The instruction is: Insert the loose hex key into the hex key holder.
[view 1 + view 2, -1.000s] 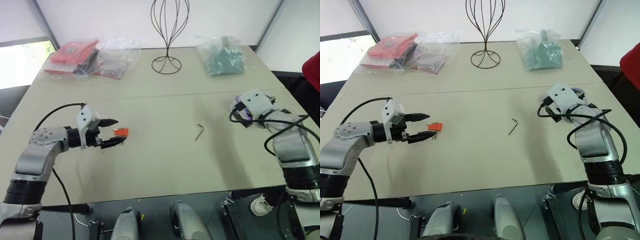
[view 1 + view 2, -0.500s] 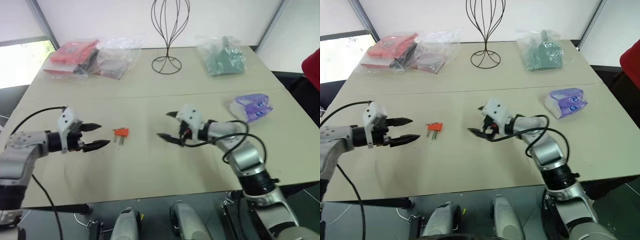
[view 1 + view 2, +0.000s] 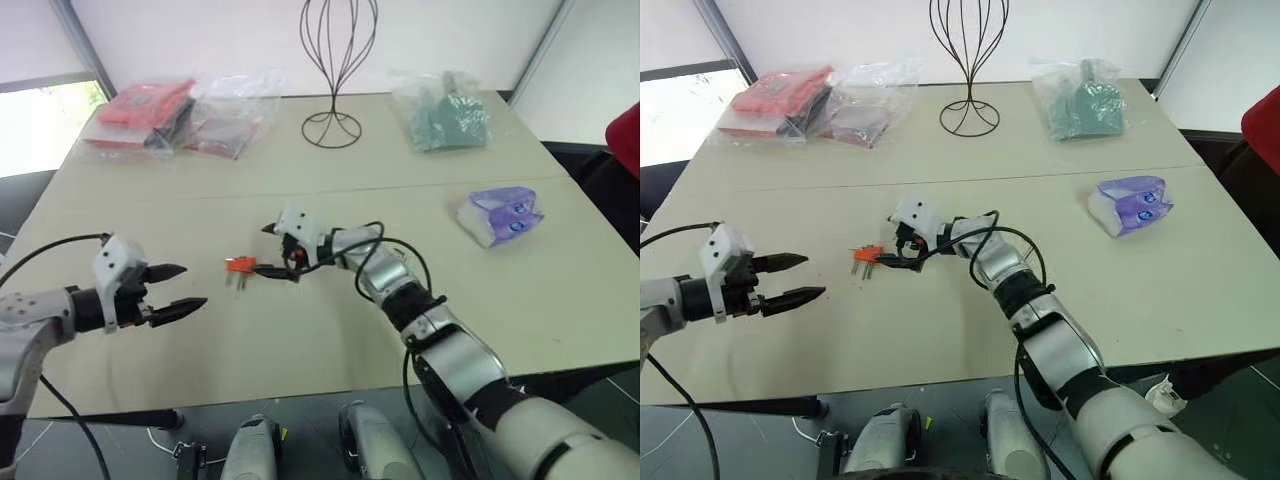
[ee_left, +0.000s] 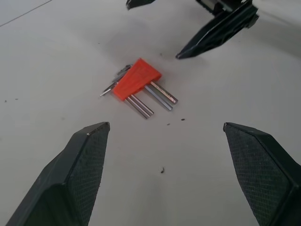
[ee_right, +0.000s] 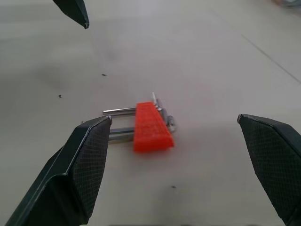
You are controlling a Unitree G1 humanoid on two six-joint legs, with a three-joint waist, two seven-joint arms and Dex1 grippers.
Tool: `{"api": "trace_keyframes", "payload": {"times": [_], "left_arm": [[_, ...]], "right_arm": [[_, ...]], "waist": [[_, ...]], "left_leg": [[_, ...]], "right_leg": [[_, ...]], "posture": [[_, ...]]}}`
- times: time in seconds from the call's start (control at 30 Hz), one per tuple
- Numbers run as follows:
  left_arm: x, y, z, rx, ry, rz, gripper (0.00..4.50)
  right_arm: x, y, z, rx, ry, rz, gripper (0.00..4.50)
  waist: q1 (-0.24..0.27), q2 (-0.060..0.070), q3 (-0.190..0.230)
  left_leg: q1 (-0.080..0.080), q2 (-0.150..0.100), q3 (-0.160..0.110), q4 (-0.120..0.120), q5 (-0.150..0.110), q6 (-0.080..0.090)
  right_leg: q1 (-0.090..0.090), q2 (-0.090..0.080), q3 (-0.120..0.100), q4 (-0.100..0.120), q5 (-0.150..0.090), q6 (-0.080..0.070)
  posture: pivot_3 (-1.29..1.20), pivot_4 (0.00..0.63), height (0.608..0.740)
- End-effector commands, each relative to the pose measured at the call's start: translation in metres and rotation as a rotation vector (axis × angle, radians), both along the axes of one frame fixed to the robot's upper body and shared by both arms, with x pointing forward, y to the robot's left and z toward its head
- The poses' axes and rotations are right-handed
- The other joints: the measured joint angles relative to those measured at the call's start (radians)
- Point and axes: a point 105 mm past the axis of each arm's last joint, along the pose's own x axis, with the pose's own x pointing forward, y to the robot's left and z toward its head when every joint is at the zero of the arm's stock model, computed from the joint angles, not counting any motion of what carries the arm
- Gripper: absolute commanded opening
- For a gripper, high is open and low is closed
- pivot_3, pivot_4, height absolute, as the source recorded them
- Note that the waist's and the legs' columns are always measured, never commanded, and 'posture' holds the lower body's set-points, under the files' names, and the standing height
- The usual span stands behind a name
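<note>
Wire stand, plastic-bagged packets and a purple-white packet sit far off on the beige table; nothing blocks the holder. Orange-red hex key holder, short grey metal keys sticking out, lies flat between both grippers. Right gripper, fingers wide, is just at its 3 o'clock; left gripper, also wide, at its 8 o'clock, apart.

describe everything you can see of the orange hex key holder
The hex key holder is a small wedge-shaped block of orange-red plastic, lying flat on the beige table. Several short grey metal keys run through it: long ends stick out one side, short bent ends out the other. It lies between the two grippers, nearer the right gripper, whose open fingers point at it; the left gripper is open and farther away. Neither touches it.
</note>
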Motion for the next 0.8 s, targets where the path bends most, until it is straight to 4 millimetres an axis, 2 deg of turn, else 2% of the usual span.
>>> {"api": "trace_keyframes", "payload": {"times": [0.03, 0.3, 0.7, 0.8], "left_arm": [[-0.004, 0.006, 0.015, 0.01, -0.05, 0.022, 4.06], [-0.007, 0.006, 0.015, 0.012, -0.057, 0.041, 4.06], [-0.004, -0.005, 0.009, 0.01, -0.067, 0.034, 4.06], [-0.004, -0.005, 0.009, 0.01, -0.069, 0.038, 4.06]], "right_arm": [[-0.004, 0.01, -0.001, -0.021, -0.039, 0.055, 4.44], [-0.006, 0.016, -0.02, -0.063, -0.028, 0.047, 4.44], [-0.004, 0.026, -0.017, -0.093, -0.038, 0.039, 4.44], [-0.007, 0.03, -0.019, -0.107, -0.036, 0.057, 3.61]], "waist": [[-0.006, 0.0, 0.0], [-0.015, 0.0, 0.0], [-0.016, 0.0, 0.0], [-0.016, 0.0, 0.0]], "left_leg": [[0.0, 0.0, 0.0, 0.0, 0.0, 0.0], [0.0, 0.0, 0.0, 0.0, 0.0, 0.0], [0.001, 0.0, 0.0, 0.0, 0.0, -0.001], [0.001, 0.0, 0.0, 0.0, 0.0, -0.001]], "right_leg": [[0.0, 0.0, 0.0, 0.0, 0.0, 0.0], [0.0, -0.001, 0.0, 0.001, -0.001, -0.002], [-0.001, -0.001, 0.0, 0.002, -0.001, -0.003], [-0.001, -0.001, 0.0, 0.002, -0.001, -0.003]], "posture": [[0.0, 0.15, 0.74], [0.0, 0.15, 0.74], [0.0, 0.15, 0.74], [0.0, 0.15, 0.74]]}}
